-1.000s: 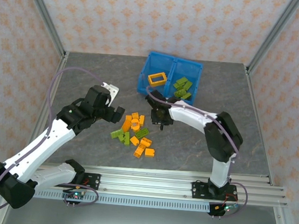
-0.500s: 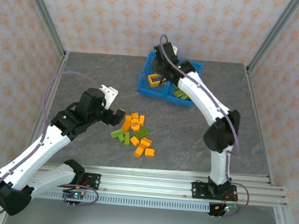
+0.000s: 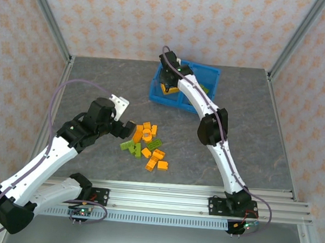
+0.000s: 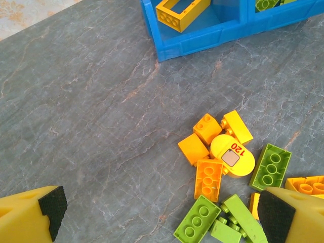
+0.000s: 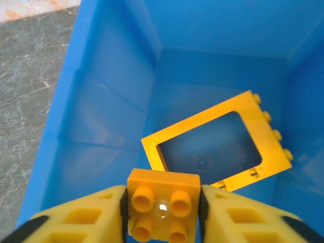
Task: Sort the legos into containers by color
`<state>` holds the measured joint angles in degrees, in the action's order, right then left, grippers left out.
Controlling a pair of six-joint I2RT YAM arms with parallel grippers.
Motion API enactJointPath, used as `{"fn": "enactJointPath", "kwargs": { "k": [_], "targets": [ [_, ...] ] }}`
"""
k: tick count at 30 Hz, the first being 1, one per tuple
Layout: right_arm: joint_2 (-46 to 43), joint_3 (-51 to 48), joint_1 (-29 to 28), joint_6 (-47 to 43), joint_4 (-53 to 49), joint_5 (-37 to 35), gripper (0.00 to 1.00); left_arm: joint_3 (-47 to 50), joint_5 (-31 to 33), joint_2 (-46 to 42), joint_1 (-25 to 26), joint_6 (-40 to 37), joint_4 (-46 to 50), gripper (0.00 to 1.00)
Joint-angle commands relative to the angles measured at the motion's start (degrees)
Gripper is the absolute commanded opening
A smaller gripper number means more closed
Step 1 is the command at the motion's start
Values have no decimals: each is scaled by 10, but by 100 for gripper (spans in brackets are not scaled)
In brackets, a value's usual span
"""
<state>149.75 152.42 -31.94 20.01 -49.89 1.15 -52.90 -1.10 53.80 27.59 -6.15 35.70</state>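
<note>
Your right arm [image 3: 196, 96] has swung from loose legos [image 4: 228, 162] to bin [image 5: 96, 106]. Right wrist view: right gripper [image 5: 163, 215] pinching orange brick [image 5: 163, 200], yellow frame [image 5: 197, 122] just beyond jaws on compartment floor. Top view: arm hides that grip. Your left gripper [image 4: 163, 210] spread wide, legos beyond its jaws.
</note>
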Motion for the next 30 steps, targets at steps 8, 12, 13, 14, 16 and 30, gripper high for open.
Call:
{"fn": "enactJointPath", "kwargs": {
  "k": [8,12,13,14,16,30],
  "targets": [
    [-71,25,2,-1,-33,26,58,4,7,26,-5,-13,-4,100],
    [-169,-29,2,-10,-38,39,58,3,7,38,-5,-8,-2,100],
    [-206,-61,2,-11,-34,44,59,1,7,43,-6,-5,0,100],
    [-237,-93,3,-13,-27,48,60,-1,5,47,-6,-2,3,100],
    [-324,-192,2,-16,4,60,63,-11,-5,61,-6,9,9,100],
    [-841,-776,2,-37,172,71,99,14,-74,176,-6,215,-48,92]
  ]
}}
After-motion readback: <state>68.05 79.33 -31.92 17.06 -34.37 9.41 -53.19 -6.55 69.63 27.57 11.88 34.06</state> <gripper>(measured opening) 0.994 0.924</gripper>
